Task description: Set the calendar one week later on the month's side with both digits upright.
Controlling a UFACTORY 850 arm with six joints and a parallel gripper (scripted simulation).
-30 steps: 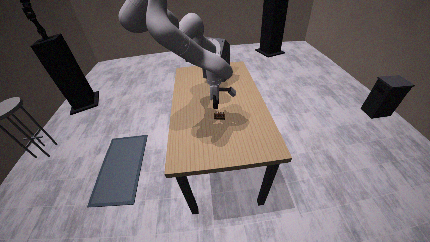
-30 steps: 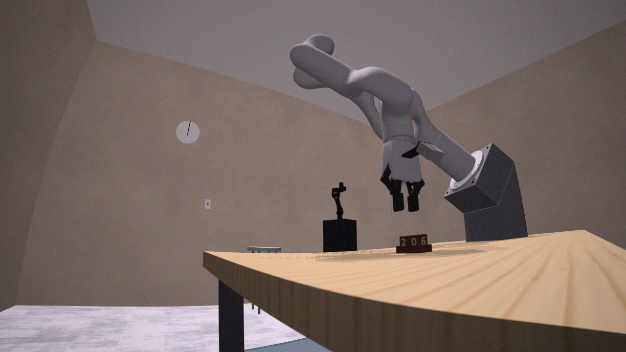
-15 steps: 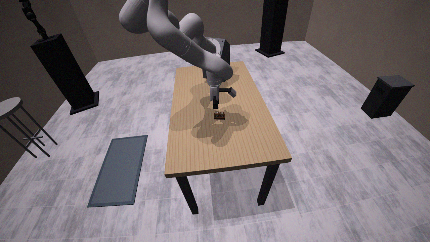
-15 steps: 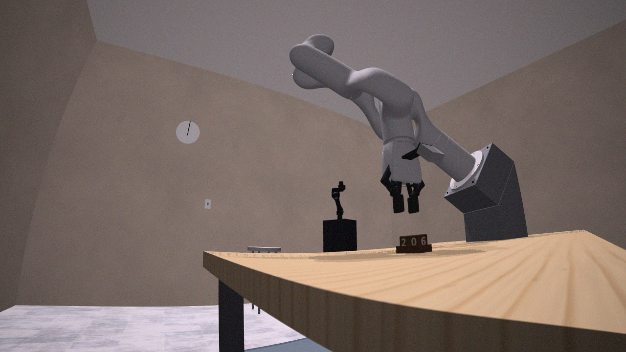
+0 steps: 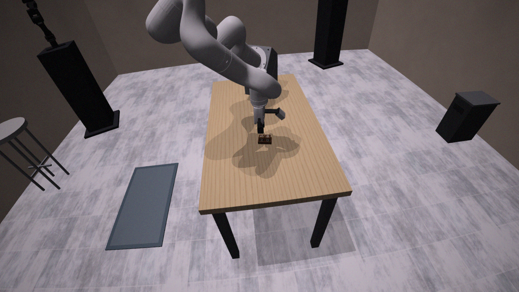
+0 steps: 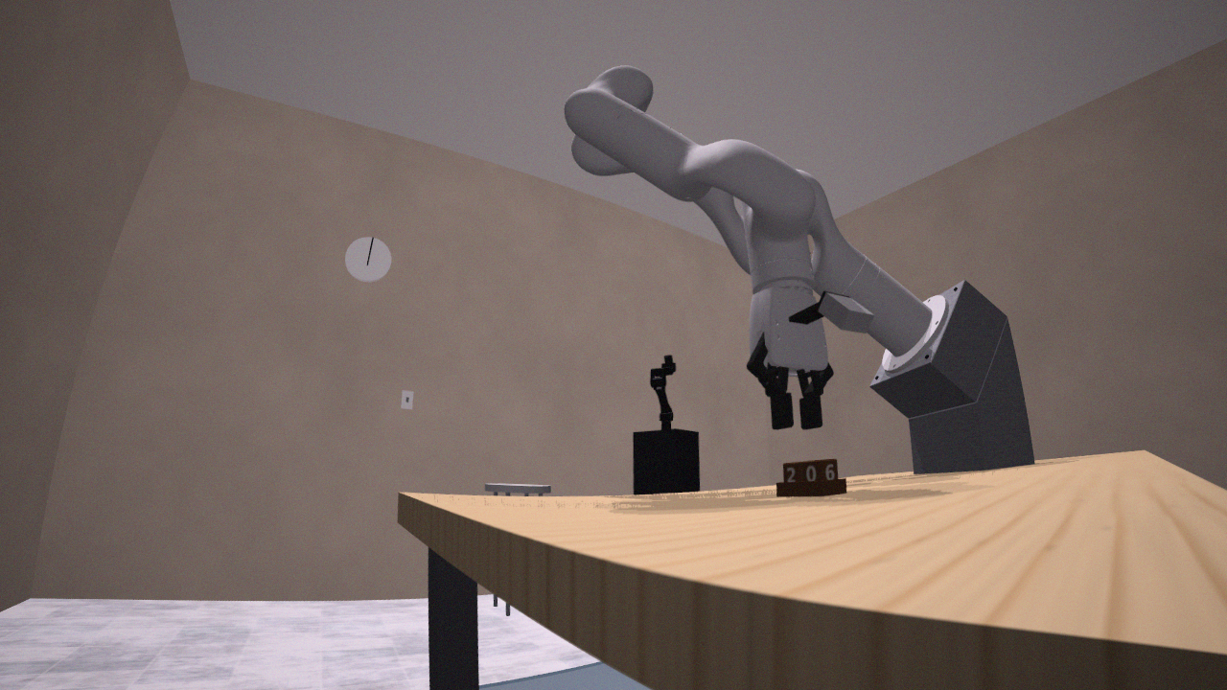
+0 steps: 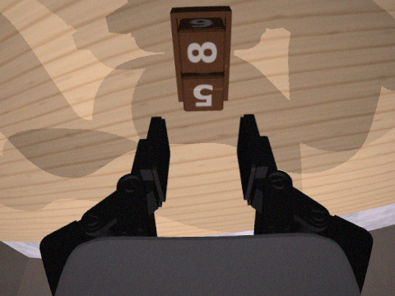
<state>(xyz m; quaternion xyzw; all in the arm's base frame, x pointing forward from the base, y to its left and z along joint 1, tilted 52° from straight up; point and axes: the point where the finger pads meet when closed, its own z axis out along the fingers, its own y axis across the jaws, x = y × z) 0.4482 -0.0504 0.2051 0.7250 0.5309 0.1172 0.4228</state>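
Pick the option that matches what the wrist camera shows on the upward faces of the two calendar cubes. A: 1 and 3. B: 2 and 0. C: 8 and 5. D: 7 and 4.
C: in the wrist view the cubes sit in the tray with a white 8 on the farther one and a 5 on the nearer, ahead of the open, empty gripper.

The grey arm (image 6: 686,163) arches over the worktop, wrist pointing straight down; the pincer (image 6: 795,410) hangs with fingers half-parted, holding nothing.
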